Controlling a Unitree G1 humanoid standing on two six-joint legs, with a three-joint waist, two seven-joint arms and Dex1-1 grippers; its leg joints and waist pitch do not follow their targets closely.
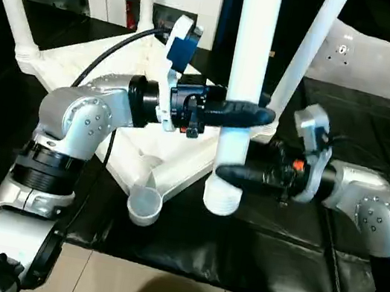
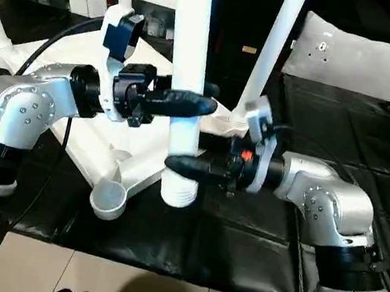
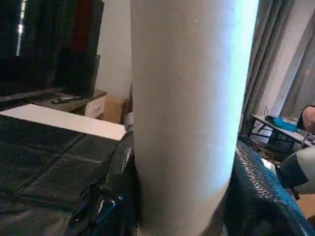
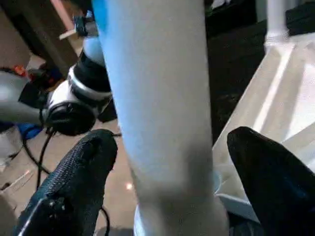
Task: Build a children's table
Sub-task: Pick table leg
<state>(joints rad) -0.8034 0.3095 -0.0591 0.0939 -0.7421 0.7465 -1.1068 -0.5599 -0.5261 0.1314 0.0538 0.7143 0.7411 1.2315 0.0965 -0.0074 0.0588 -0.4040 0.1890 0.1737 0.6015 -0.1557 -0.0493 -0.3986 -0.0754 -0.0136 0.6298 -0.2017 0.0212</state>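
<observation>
One leg (image 1: pixel 246 87) (upright) clamped by left fingers (image 1: pixel 250 113), right fingers (image 4: pixel 78 177) spread around it

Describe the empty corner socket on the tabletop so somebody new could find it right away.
Start at the white tabletop lying ribbed side up on the black mat. Follow it to the corner nearest the camera, just beside the leg held upright by the left gripper. The empty socket there is an open round cup, while the other visible corners already carry legs.
</observation>
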